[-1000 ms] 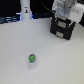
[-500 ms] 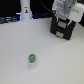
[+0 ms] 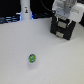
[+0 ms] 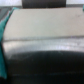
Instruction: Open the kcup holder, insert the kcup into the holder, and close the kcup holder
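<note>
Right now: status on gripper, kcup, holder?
Gripper over the kcup holder, fingers hidden, state unclear. Kcup alone on the white table, not held. Nothing between kcup and holder.

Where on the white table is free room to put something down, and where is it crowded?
Free: the wide white table between the kcup and the white post, and the stretch between the kcup and the kcup holder. Crowded: the far corner at the exterior view's right, where the arm hangs over the holder.
</note>
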